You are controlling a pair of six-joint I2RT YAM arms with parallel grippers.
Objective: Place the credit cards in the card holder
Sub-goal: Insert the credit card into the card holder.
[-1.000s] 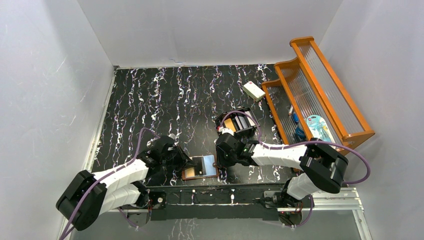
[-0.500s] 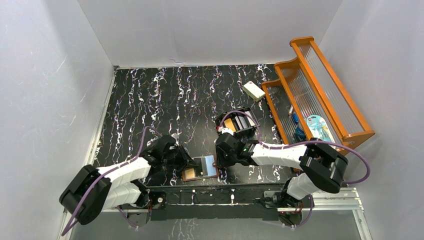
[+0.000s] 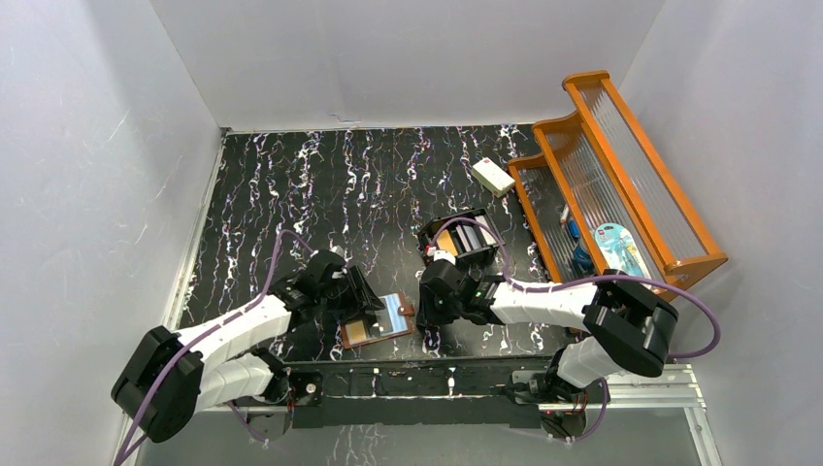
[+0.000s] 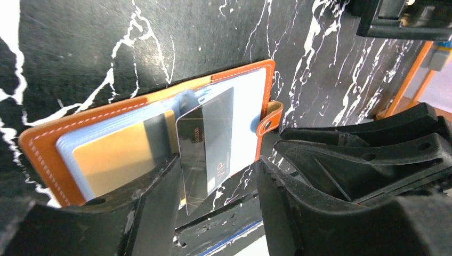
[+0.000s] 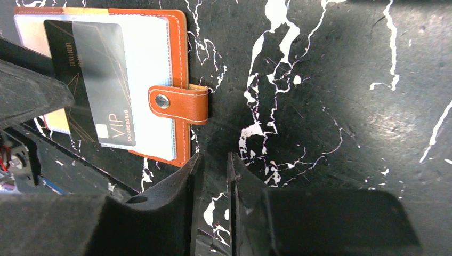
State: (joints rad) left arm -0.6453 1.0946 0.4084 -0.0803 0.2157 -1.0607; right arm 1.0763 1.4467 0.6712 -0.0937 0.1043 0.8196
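**Holder open at the table's near edge; grey card on it, both grippers empty**

The holder [image 3: 374,325] lies open and flat on the table [image 3: 291,194], close to the front edge and between the two grippers. A gold card [image 4: 114,157] sits in the slots of its 9 o'clock half. A grey card [image 4: 205,144] marked VIP lies over the pale blue 3 o'clock half, with one end reaching the holder's near edge. How far it is seated in a slot cannot be told. The tab [image 5: 178,103] lies flat, sticking out at 3 o'clock.

The left gripper [image 3: 364,303] is at 10 o'clock of the holder. Its fingers are spread, and the grey card's near end lies in the gap between them. Whether a finger touches the card's edge cannot be told.

The right gripper [image 3: 424,313] is at 3 o'clock, just beside the tab. Its fingers stand a narrow slit apart, with only bare table between them.

A black box [image 3: 464,241] stands at 1 o'clock of the holder, apart from it.
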